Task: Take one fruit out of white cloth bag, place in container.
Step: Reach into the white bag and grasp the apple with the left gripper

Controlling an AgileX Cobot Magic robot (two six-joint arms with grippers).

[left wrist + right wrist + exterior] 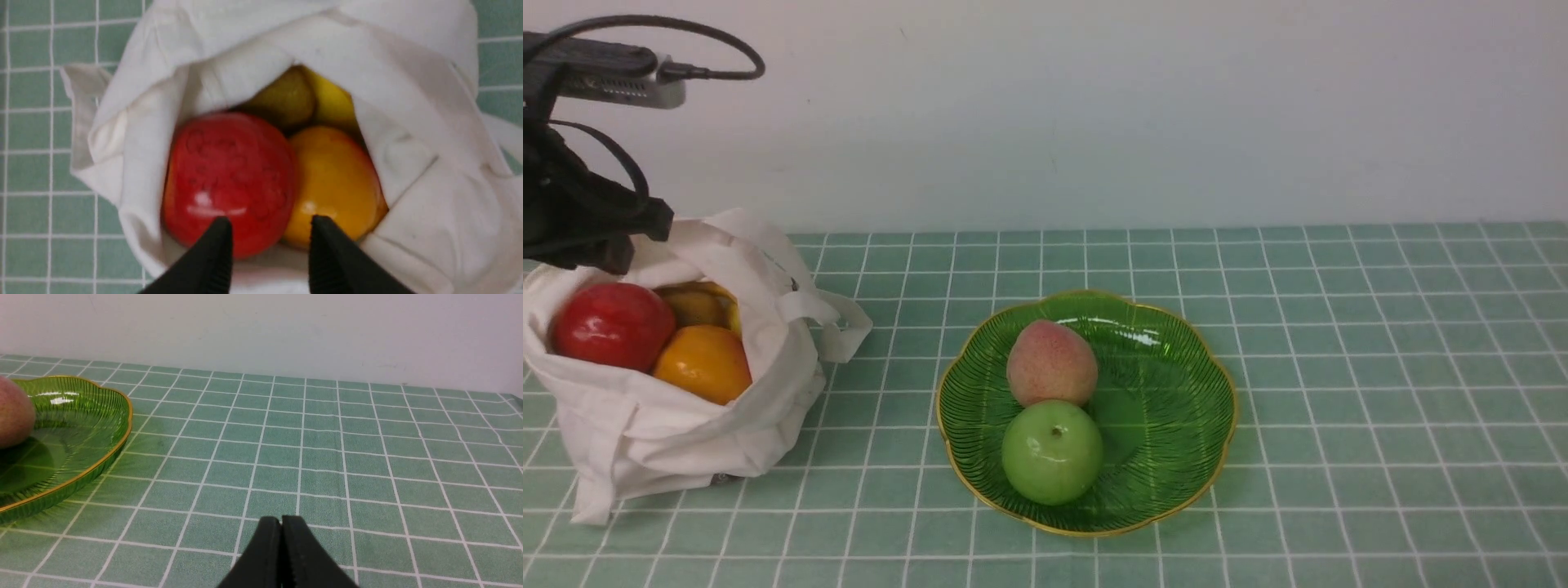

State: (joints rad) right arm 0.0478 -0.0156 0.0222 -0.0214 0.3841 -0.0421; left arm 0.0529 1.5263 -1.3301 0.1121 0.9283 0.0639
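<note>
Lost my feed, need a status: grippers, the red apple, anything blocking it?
Left gripper open over the white cloth bag, empty. Right gripper shut, empty. Red apple in bag, orange fruit tight against it.

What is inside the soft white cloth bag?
A glossy round red apple, a smooth orange fruit beside it, and yellowish fruit behind them. Anything underneath is hidden by these fruits and the folded cloth of the bag.

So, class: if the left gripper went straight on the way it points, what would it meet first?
The left gripper would probably meet the red apple in the white cloth bag, close beside the orange fruit; depth is unclear.
</note>
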